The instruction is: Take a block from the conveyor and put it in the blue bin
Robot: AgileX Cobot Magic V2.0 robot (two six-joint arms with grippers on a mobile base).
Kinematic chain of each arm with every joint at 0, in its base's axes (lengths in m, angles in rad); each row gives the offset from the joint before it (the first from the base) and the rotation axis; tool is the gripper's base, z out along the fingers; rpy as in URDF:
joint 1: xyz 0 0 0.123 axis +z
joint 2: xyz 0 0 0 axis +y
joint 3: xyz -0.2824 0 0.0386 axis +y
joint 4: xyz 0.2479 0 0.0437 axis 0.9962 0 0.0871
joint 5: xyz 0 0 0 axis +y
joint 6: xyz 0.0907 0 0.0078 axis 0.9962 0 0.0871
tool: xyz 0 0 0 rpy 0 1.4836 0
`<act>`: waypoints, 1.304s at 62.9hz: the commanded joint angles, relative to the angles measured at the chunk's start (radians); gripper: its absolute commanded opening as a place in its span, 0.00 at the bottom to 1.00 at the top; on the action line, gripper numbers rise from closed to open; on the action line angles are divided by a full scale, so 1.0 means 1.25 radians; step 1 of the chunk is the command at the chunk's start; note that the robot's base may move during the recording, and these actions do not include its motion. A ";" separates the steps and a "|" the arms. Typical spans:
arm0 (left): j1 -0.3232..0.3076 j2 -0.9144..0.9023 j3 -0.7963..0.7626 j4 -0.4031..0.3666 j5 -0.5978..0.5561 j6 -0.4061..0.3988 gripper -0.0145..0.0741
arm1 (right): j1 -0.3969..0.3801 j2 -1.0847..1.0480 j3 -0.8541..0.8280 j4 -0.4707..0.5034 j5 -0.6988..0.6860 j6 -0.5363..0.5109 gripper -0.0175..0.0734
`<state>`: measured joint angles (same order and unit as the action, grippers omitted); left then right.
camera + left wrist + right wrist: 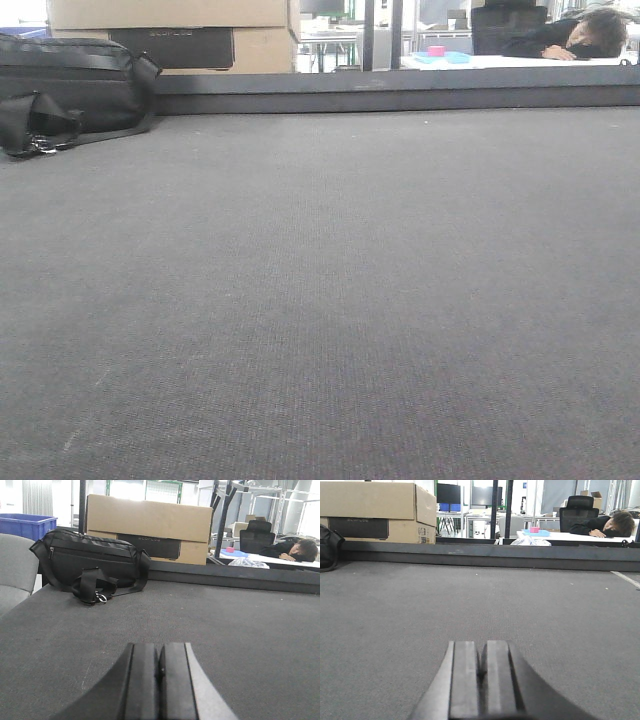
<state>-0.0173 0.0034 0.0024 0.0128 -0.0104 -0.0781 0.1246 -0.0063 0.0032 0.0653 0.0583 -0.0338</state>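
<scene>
Across the wide grey conveyor no block shows in any view, so there is nothing to grab yet. A black bag lies on its far left part, in front of the blue bin — its strap could snag an arm reaching there. The left gripper and right gripper are both pinched together on nothing — a late opening might knock an arriving block.

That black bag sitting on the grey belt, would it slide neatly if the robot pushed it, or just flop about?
Probably floppy: the black bag looks like soft, creased fabric. Its loose strap would likely trail or snag. The woven-looking conveyor would probably grip it, so it may bunch rather than slide.
</scene>
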 commanded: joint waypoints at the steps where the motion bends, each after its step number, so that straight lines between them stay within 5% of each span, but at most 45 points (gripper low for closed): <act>1: -0.001 -0.003 -0.002 0.019 -0.011 -0.002 0.04 | 0.003 0.005 -0.003 -0.006 -0.017 -0.002 0.01; 8: -0.001 -0.003 -0.002 0.081 -0.011 -0.002 0.04 | 0.003 0.005 -0.003 -0.006 -0.017 -0.002 0.01; 20: -0.001 -0.003 -0.002 0.079 -0.013 -0.002 0.04 | 0.003 0.005 -0.003 -0.006 -0.022 -0.002 0.01; 34: 0.001 -0.003 -0.010 0.076 -0.035 -0.002 0.04 | 0.003 0.005 -0.003 -0.006 -0.169 -0.002 0.01; 41: 0.001 -0.003 -0.133 0.079 0.131 -0.002 0.04 | 0.003 0.005 -0.071 -0.006 -0.104 -0.002 0.01; 53: 0.001 0.069 -0.358 0.106 0.397 -0.002 0.04 | 0.003 0.036 -0.295 -0.006 0.161 -0.002 0.01; 82: 0.001 0.660 -0.779 0.077 0.880 -0.011 0.04 | 0.003 0.489 -0.660 -0.006 0.664 0.035 0.01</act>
<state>-0.0173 0.7148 -0.8999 0.1255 1.0045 -0.0820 0.1246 0.4981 -0.7564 0.0653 0.7656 0.0000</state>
